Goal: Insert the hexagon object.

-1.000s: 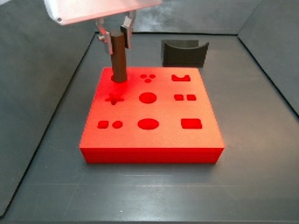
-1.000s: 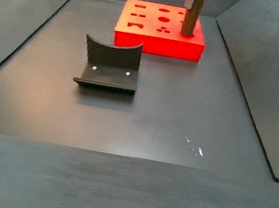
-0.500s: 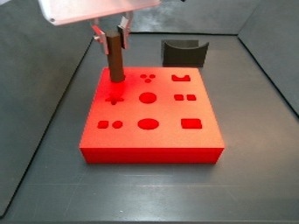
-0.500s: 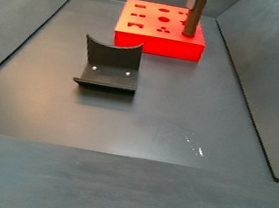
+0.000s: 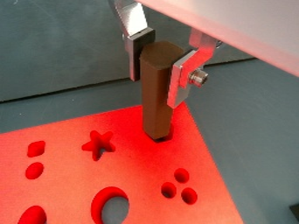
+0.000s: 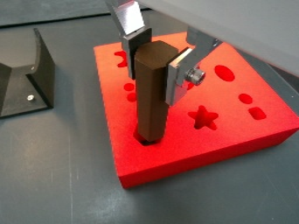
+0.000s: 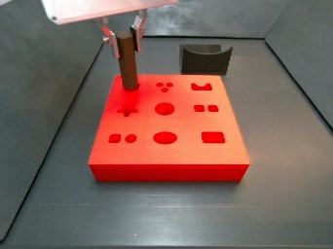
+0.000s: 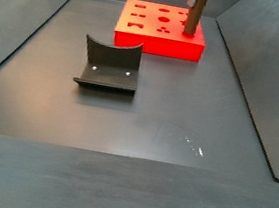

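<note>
dark L-shaped bracket fixture (image 8: 109, 65): centre-left in a side view, on floor, well apart from the block | dark matte floor (image 8: 151, 129): fills lower frame | grey sloped walls (image 7: 293, 68): frame edges

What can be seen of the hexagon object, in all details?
The hexagon object is a slim dark-brown prism with flat faces and a matte look. It stands upright, its lower end just over a hole near a corner of the red block. The gripper clamps its upper part between silver fingers. Nothing else touches it.
</note>
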Tool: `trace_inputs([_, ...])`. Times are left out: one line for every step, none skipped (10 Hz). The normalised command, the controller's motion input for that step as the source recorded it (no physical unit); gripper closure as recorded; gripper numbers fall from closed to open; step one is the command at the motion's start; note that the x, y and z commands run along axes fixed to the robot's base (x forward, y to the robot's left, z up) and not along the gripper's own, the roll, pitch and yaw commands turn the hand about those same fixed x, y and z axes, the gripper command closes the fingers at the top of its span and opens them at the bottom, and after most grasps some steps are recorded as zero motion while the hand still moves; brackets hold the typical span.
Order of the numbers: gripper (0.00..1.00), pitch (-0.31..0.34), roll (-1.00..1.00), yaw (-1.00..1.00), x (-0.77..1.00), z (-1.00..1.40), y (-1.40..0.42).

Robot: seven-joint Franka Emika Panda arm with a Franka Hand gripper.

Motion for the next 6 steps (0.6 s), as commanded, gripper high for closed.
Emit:
trace_inputs([1.00, 0.000, 0.00, -0.04, 0.01, -0.02, 0.03])
trace_inputs([1.00, 0.000, 0.02, -0.01, 0.03, -0.09, 0.06])
trace_inputs([1.00, 0.000, 0.02, 0.00, 0.00, -0.14, 0.01])
trace_inputs([1.00, 0.000, 0.00, 0.00, 0.06, -0.12, 0.00])
trace_inputs([1.00, 0.000, 0.00, 0.00, 0.09, -0.14, 0.00])
trace_inputs([1.00, 0.000, 0.00, 0.00, 0.17, -0.33, 0.00])
